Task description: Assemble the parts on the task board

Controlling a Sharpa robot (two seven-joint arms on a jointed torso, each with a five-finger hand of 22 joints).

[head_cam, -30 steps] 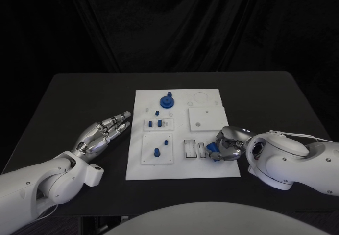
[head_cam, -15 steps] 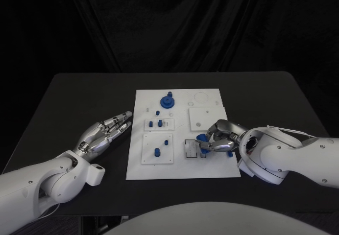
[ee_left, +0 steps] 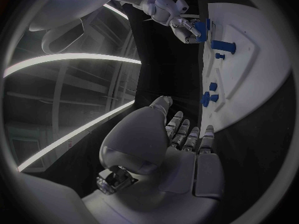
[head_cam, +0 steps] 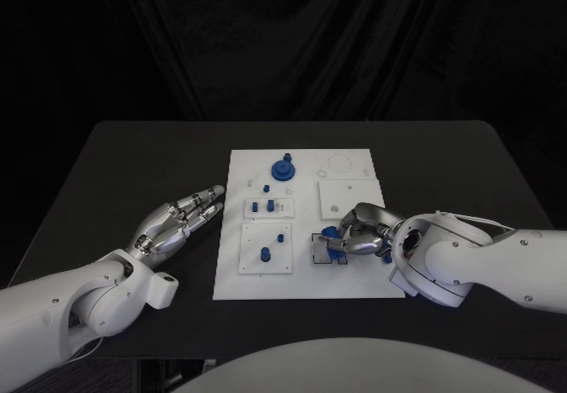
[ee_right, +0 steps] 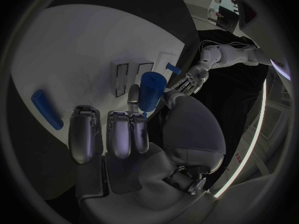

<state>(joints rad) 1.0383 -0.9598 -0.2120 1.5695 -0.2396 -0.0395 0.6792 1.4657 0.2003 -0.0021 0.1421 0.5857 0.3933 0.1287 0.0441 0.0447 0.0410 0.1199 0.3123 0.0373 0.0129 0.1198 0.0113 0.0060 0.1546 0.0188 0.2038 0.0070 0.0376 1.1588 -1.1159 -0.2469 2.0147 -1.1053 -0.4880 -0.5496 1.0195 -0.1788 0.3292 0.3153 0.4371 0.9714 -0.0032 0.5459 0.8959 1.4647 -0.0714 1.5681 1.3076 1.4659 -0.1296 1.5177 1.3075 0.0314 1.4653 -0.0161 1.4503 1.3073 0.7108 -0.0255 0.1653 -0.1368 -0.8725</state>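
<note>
The white task board (head_cam: 301,278) lies mid-table. My right hand (head_cam: 361,232) is over its near right part and pinches a blue part (head_cam: 334,243) (ee_right: 149,90) between thumb and a finger, just above the two black-outlined slots (head_cam: 320,250) (ee_right: 129,77). Another blue part (ee_right: 47,109) lies flat on the board beside that hand. A blue knob (head_cam: 283,169) stands at the board's far end, and small blue pegs (head_cam: 267,204) (head_cam: 266,255) stand in the left-hand plates. My left hand (head_cam: 177,221) (ee_left: 184,139) is held open on edge, thumb side up, left of the board.
The black table (head_cam: 130,164) has bare room on both sides of the board. A raised white square plate (head_cam: 345,197) sits on the board just beyond my right hand. The left wrist view shows the right hand (ee_left: 181,22) at the board's (ee_left: 255,69) far side.
My right hand has moved left and slightly away from the board's near edge, carrying the blue part over the black-outlined slots. The left hand has stayed put.
</note>
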